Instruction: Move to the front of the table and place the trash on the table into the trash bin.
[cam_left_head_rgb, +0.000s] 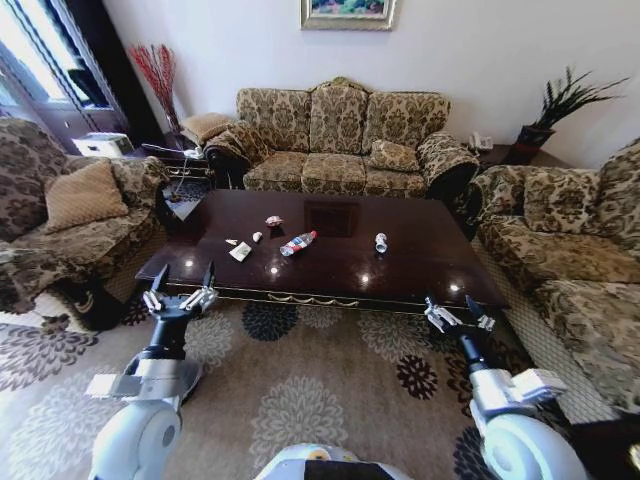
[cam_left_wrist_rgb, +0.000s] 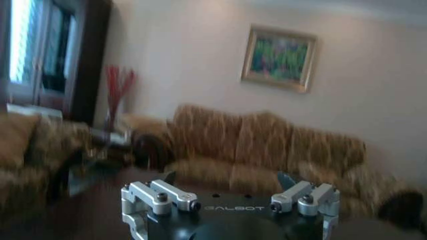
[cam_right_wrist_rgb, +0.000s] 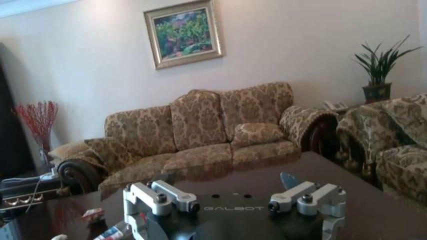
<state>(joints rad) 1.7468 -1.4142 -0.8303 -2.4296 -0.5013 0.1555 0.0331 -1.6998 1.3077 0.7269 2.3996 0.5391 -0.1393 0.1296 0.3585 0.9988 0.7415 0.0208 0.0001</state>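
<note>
Jaws spread wide on both grippers; red-label bottle (cam_left_head_rgb: 298, 243) lies diagonally on table (cam_left_head_rgb: 420, 262)

Your left claw (cam_left_head_rgb: 181, 298) and right claw (cam_left_head_rgb: 457, 318) both reach forward at matching height, arms extended low, fingers spread open and holding nothing.

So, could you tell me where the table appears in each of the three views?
Head view: the table lies across the middle, its near edge facing the robot.
Left wrist view: the table is the blurred dark surface just beyond the left gripper.
Right wrist view: the table is the glossy dark top beyond the right gripper.
Shared landmark: the sofa behind the table, under the painting.
</note>
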